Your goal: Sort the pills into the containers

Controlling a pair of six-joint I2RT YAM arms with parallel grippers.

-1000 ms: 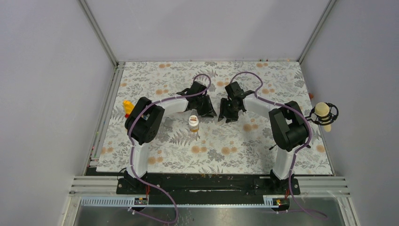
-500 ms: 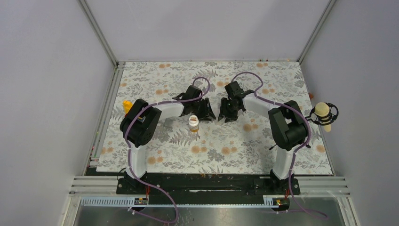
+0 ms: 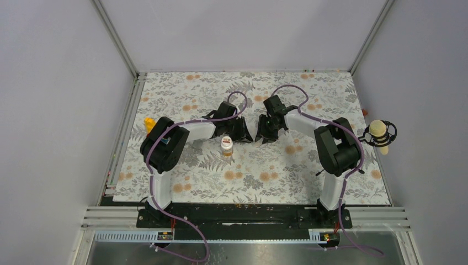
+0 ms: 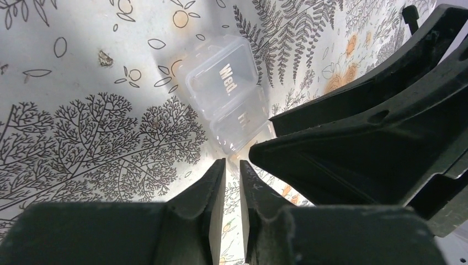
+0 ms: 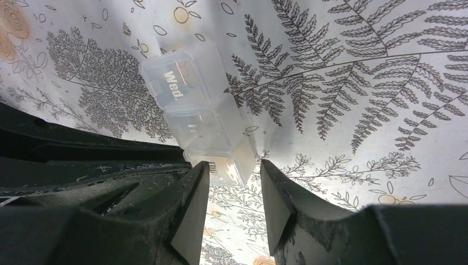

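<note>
A clear plastic pill box (image 4: 229, 91) with compartments, one marked "Wed.", lies on the floral mat; it also shows in the right wrist view (image 5: 196, 110). My left gripper (image 4: 232, 161) is nearly shut, its tips pinching the pale edge at the box's near end. My right gripper (image 5: 233, 164) straddles the box's end compartment with both fingers against it. In the top view both grippers, left (image 3: 243, 131) and right (image 3: 264, 132), meet at mid-table and hide the box. The amber pill bottle (image 3: 227, 145) with a white cap stands upright just in front of the left gripper. No clear cup is in view.
A yellow toy block (image 3: 148, 122) sits at the mat's left edge behind the left arm. A pale round object in a black holder (image 3: 378, 133) hangs off the right wall. The right gripper's black body (image 4: 375, 110) fills the right side of the left wrist view.
My left arm has swung its elbow left and shifted its gripper slightly toward the front. The right gripper and the bottle have barely moved.
</note>
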